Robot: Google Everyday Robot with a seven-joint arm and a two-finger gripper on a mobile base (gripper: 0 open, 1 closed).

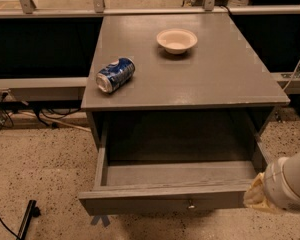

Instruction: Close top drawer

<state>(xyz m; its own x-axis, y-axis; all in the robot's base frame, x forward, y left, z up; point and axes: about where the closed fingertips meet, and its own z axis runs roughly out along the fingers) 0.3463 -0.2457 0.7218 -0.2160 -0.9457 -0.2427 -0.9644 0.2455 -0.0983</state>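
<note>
The top drawer of the grey cabinet is pulled far out toward me. It is a wide shallow grey box with nothing visible inside it. Its long front panel has one small round metal knob at the centre. My gripper shows at the lower right as pale yellowish fingers on a white arm. It is at the right end of the drawer's front panel, at about the panel's height. I cannot tell whether it touches the panel.
The cabinet's grey top carries a blue soda can lying on its side at the left and a small white bowl at the back. Speckled floor surrounds the cabinet. A black rod lies at lower left.
</note>
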